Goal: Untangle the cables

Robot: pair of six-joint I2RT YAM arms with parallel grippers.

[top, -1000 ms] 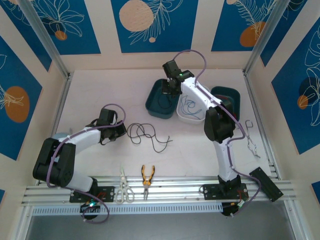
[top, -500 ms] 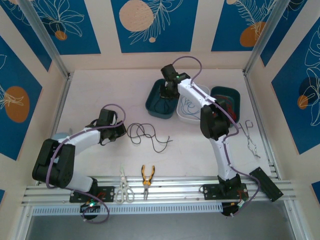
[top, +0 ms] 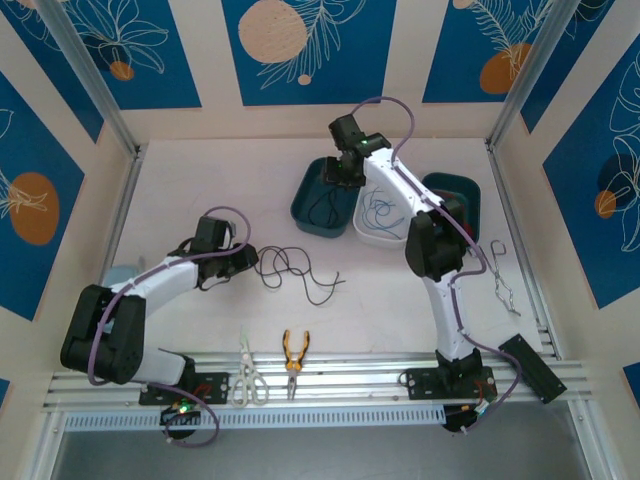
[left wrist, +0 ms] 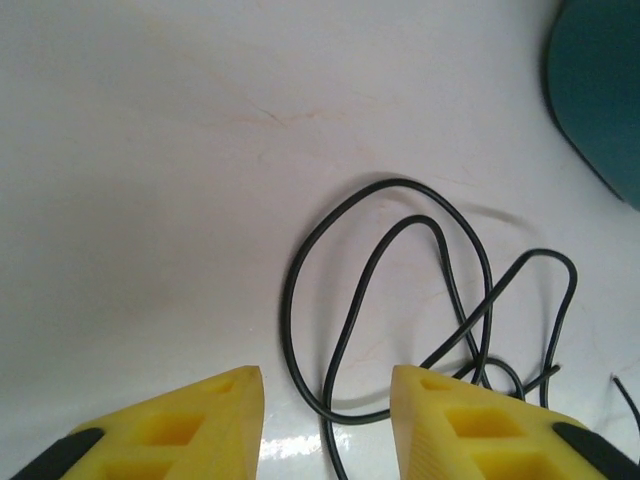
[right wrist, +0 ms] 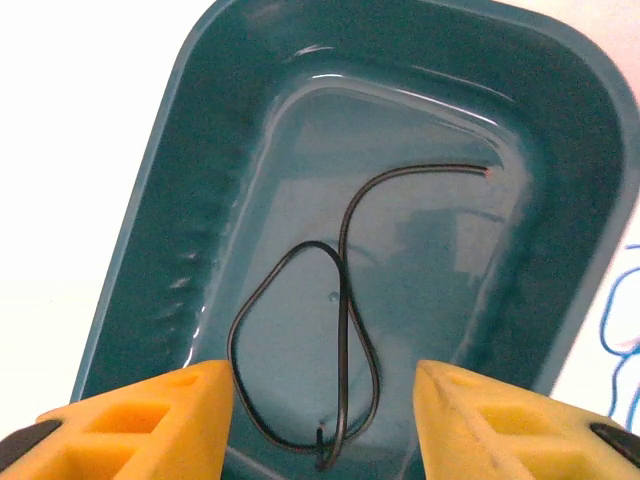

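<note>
A black cable lies in loose loops on the white table, just right of my left gripper. In the left wrist view that gripper is open, and the cable's nearest loop lies on the table between the yellow fingertips. My right gripper hovers open over a teal tray. Another black cable lies curled on this tray's floor, below the gripper and free of it. A blue cable rests in the white tray beside it.
A second teal tray stands at the right, partly behind the right arm. Scissors and orange-handled pliers lie at the near edge. A metal wire tool lies by the right wall.
Both grippers have opened from shut. The right gripper dipped toward the teal tray and has risen a little. The left arm has stayed by the table cable.
</note>
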